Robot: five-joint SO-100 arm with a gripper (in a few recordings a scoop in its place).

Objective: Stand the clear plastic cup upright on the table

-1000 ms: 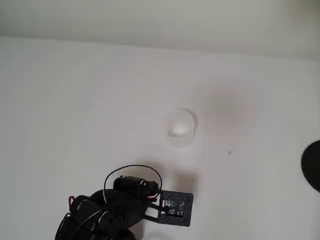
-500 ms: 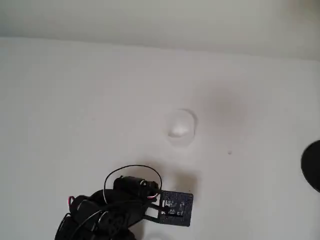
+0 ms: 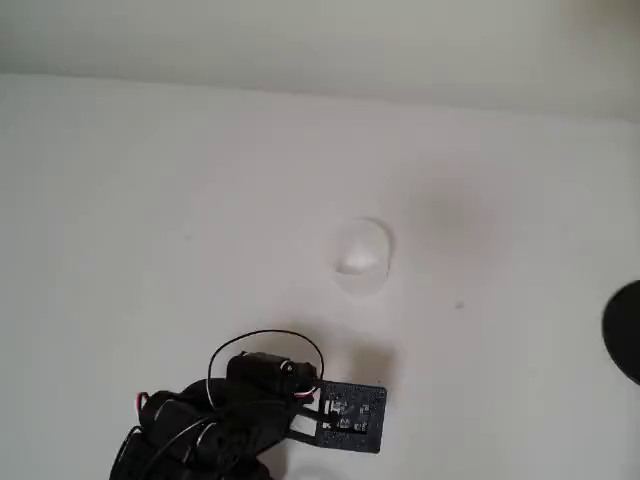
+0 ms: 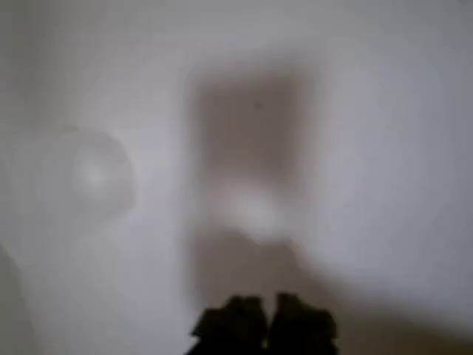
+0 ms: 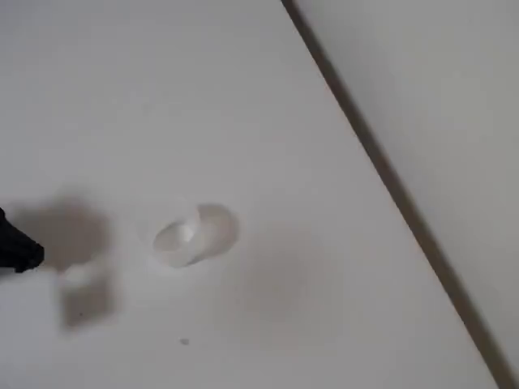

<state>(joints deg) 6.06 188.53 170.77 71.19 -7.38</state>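
Observation:
The clear plastic cup (image 3: pixel 362 256) is a faint whitish shape on the white table (image 3: pixel 150 220), a little right of centre in the overhead view. In the fixed view the cup (image 5: pixel 195 234) appears to lie on its side, with one round end towards the left. The wrist view is blurred, with the cup (image 4: pixel 96 174) at the left. My gripper (image 4: pixel 264 325) hangs above the table, short of the cup, its two dark fingertips pressed together with nothing between them. From overhead, its black plate (image 3: pixel 350 415) sits below the cup. A dark tip of the gripper (image 5: pixel 16 248) pokes in at the left edge.
A dark round object (image 3: pixel 625 332) is cut off by the right edge of the overhead view. A paler wall strip (image 3: pixel 320 40) runs along the table's far side. The arm's black body and cables (image 3: pixel 220 420) fill the bottom left.

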